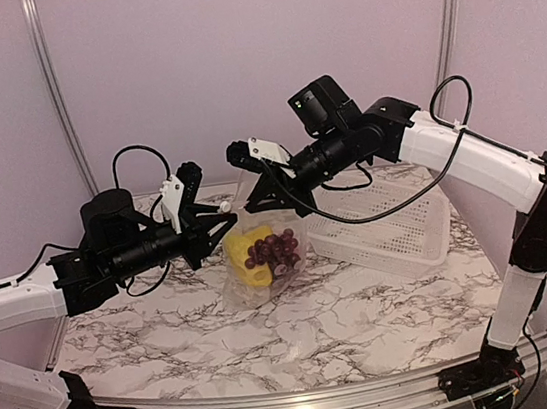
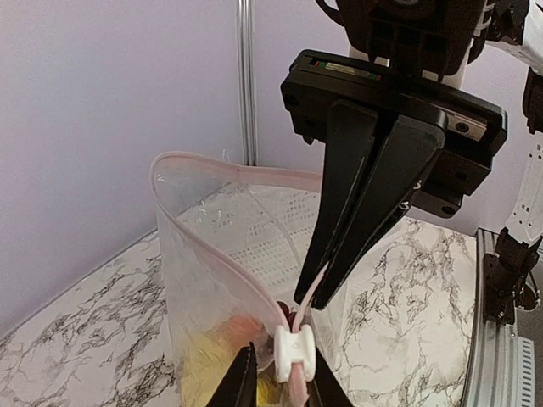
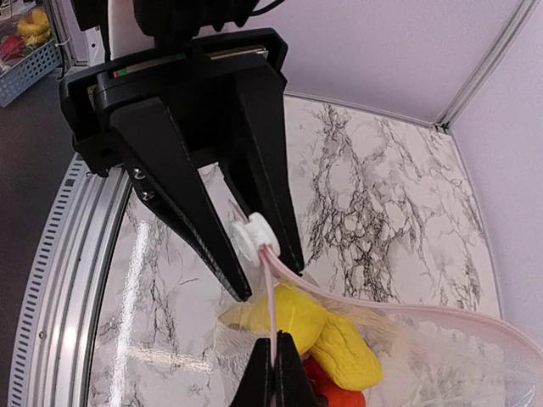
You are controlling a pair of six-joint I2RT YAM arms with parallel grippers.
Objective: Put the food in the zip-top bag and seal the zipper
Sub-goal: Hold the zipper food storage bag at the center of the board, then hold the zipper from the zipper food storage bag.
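Both your arms are reaching inward over the zip-top bag (image 2: 204, 254). Left gripper (image 3: 268, 280) is closing on the slider (image 2: 294, 354); right gripper (image 2: 311, 298) is pinching the zipper (image 2: 212, 165) just beside it.

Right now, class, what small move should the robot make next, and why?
Probably the left fingers should first close on the white slider between them: the food sits inside the bag, but its mouth gapes open.
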